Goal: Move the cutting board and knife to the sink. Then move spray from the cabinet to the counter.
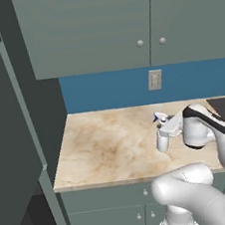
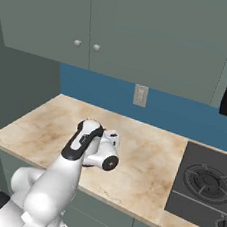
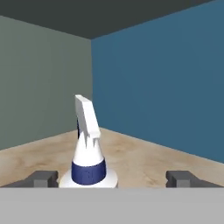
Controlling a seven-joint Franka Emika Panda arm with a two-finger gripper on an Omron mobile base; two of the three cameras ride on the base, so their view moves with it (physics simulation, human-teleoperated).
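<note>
The spray [image 1: 161, 137], a pale bottle with a white trigger head, stands upright on the beige counter [image 1: 104, 145] toward its right side. My gripper [image 1: 163, 131] reaches in level from the right and is open, one finger on each side of the bottle. In the hand view the spray [image 3: 89, 153] rises between the fingertips [image 3: 43, 178], nearer the left one, and the gripper [image 3: 114, 178] does not clamp it. The cabinet's open door [image 1: 9, 148] hangs at the far left. The cutting board, knife and sink are out of view.
Wall cabinets with round knobs [image 1: 123, 22] hang over the counter [image 2: 144, 164]. A black stovetop [image 2: 205, 184] adjoins it on the right. A wall outlet [image 1: 154, 80] sits on the blue backsplash. Bare worktop lies left of the bottle.
</note>
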